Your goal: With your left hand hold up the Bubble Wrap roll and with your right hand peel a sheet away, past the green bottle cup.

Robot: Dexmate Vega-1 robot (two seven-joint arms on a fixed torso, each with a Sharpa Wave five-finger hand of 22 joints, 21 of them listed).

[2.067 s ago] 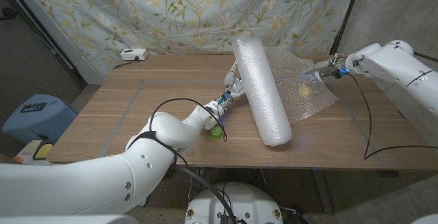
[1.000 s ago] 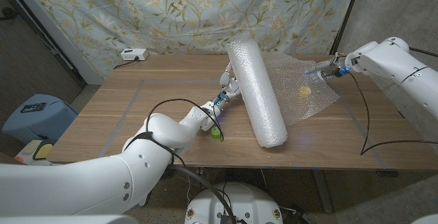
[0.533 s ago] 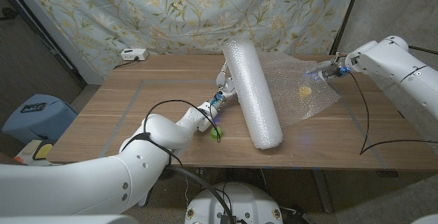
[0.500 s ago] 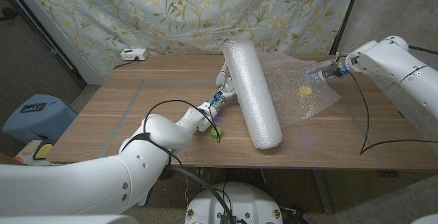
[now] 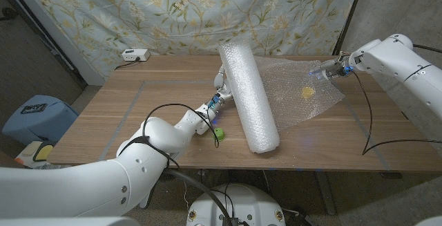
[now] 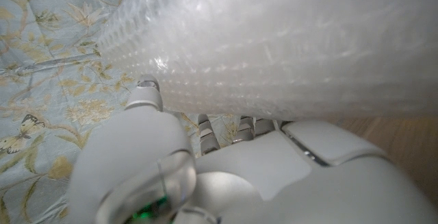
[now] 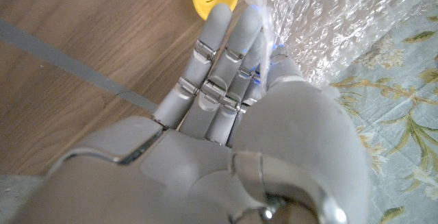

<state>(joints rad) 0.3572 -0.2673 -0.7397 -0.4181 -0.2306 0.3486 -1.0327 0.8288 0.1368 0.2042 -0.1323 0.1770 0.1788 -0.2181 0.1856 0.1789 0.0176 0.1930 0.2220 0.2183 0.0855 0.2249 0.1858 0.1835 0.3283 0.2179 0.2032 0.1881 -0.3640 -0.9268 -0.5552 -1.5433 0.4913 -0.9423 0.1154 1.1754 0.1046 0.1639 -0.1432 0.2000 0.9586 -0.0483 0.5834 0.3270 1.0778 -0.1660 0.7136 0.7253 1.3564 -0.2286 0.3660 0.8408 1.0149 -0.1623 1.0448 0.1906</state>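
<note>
Wooden table (image 5: 138,108) at frame centre: left hand (image 5: 219,96) grips the tilted Bubble Wrap roll (image 5: 246,95), shifted leftward (sheet stretching wider), right hand (image 5: 324,70) pinching the sheet (image 5: 304,95) upper right; green bottle cup (image 5: 218,134) lower centre.

The Bubble Wrap roll (image 5: 247,93) is covering most of the left hand (image 5: 219,86) in the head view; its grip is not resolving there. The roll is running off the left wrist frame's edges. The sheet (image 5: 298,91) is veiling a yellow object (image 5: 306,91), identity unclear. The right hand (image 5: 327,70) is showing at upper right, pinching the sheet.
</note>
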